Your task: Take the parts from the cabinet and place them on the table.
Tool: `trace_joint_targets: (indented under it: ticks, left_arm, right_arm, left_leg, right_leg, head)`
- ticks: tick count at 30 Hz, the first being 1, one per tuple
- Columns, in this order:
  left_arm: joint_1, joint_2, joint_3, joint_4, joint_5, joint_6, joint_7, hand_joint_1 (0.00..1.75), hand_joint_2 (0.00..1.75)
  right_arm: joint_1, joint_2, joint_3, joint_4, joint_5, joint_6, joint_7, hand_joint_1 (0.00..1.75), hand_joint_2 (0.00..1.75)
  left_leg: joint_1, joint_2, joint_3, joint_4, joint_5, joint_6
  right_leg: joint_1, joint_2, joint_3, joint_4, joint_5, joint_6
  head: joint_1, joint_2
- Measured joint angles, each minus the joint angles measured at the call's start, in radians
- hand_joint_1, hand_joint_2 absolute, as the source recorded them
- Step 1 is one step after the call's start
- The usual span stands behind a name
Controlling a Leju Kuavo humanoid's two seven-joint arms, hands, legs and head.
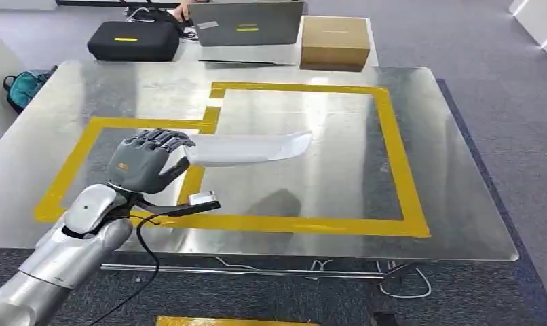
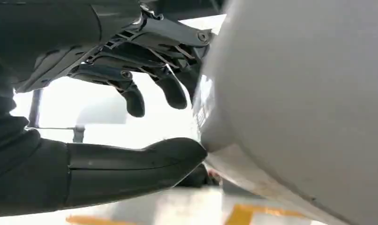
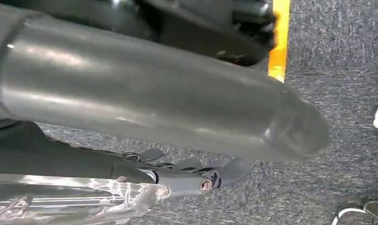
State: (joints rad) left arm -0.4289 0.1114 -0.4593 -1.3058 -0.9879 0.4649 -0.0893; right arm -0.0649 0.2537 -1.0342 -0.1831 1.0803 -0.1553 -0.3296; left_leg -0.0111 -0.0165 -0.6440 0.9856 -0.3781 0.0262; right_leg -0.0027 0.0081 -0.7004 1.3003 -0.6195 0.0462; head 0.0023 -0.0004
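My left hand [image 1: 145, 159] grips one end of a long, white, curved part [image 1: 247, 148]. It holds the part level, a little above the metal table [image 1: 447, 204], across the edge of a yellow tape outline [image 1: 393, 149]. In the left wrist view the white part [image 2: 295, 108] sits close against the dark fingers [image 2: 131, 98] and the thumb [image 2: 131, 164]. My right hand [image 3: 145, 122] hangs over grey carpet, its thumb and fingers stretched out with nothing in them.
At the table's far end stand a cardboard box [image 1: 334, 41], a grey laptop [image 1: 247, 24] and a black case [image 1: 134, 41]. A person's hand [image 1: 182, 10] shows behind the case. A teal backpack [image 1: 23, 88] lies on the floor to the left. Cables [image 1: 400, 285] hang under the front edge.
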Motion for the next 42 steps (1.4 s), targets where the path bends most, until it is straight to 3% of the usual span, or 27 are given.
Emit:
trace_joint_targets:
  ticks: [3, 4, 5, 7, 13, 21, 33, 42]
  left_arm:
    - [-0.003, -0.002, 0.007, 0.013, 0.063, -0.046, -0.01, 0.94, 1.75]
    - [-0.007, -0.003, 0.009, 0.019, 0.072, -0.051, -0.013, 0.94, 1.75]
    - [-0.01, -0.003, 0.011, 0.023, 0.077, -0.059, -0.013, 0.94, 1.75]
    - [-0.014, -0.003, 0.016, 0.032, 0.078, -0.061, -0.013, 0.94, 1.75]
    - [-0.026, -0.004, 0.024, 0.051, 0.078, -0.061, -0.013, 0.94, 1.75]
    - [-0.034, -0.004, 0.041, 0.101, 0.1, -0.083, 0.023, 0.94, 1.75]
    - [-0.132, 0.038, 0.155, 0.372, 0.107, -0.078, 0.105, 0.94, 1.75]
    - [-0.196, 0.074, 0.203, 0.541, 0.075, -0.054, 0.122, 0.94, 1.75]
  right_arm:
    - [-0.001, -0.002, 0.0, 0.0, 0.002, 0.001, 0.0, 0.0, 0.0]
    - [-0.001, -0.003, 0.001, 0.0, 0.003, 0.002, 0.001, 0.0, 0.0]
    - [-0.004, -0.003, 0.001, 0.0, 0.005, 0.003, 0.001, 0.0, 0.0]
    - [-0.005, -0.003, 0.002, 0.0, 0.006, 0.003, 0.003, 0.0, 0.0]
    - [-0.005, -0.003, 0.002, 0.0, 0.007, 0.006, 0.003, 0.0, 0.0]
    - [-0.007, -0.003, 0.005, 0.0, 0.014, 0.009, 0.013, 0.0, 0.0]
    - [-0.022, -0.003, 0.035, 0.0, 0.037, 0.028, 0.047, 0.0, 0.0]
    - [-0.035, -0.002, 0.053, 0.0, 0.042, 0.043, 0.066, 0.0, 0.0]
  left_leg:
    - [-0.006, -0.003, 0.037, 0.0, -0.025, -0.001]
    - [-0.014, -0.005, 0.042, 0.004, -0.034, -0.007]
    - [-0.012, -0.007, 0.04, 0.007, -0.035, -0.009]
    - [-0.012, -0.005, 0.04, 0.007, -0.036, -0.001]
    - [-0.012, -0.003, 0.045, -0.005, -0.036, -0.001]
    - [-0.011, -0.002, 0.046, -0.008, -0.035, -0.016]
    - [-0.013, -0.003, 0.047, -0.007, -0.033, -0.017]
    - [-0.013, -0.003, 0.047, -0.007, -0.033, -0.016]
  right_leg:
    - [0.009, 0.001, 0.054, -0.221, 0.182, -0.019]
    - [0.013, 0.001, 0.079, -0.263, 0.193, -0.027]
    - [0.011, 0.001, 0.087, -0.28, 0.19, -0.026]
    - [0.01, 0.006, 0.086, -0.282, 0.193, -0.02]
    - [0.011, 0.01, 0.085, -0.282, 0.187, -0.028]
    - [0.012, 0.009, 0.086, -0.282, 0.188, -0.034]
    - [0.01, 0.008, 0.088, -0.283, 0.191, -0.031]
    - [0.01, 0.008, 0.088, -0.283, 0.191, -0.032]
  head:
    - [0.0, 0.0]
    - [-0.001, 0.0]
    - [-0.002, 0.0]
    - [-0.004, 0.0]
    - [-0.004, 0.0]
    - [-0.004, 0.0]
    - [-0.004, 0.0]
    - [-0.004, 0.0]
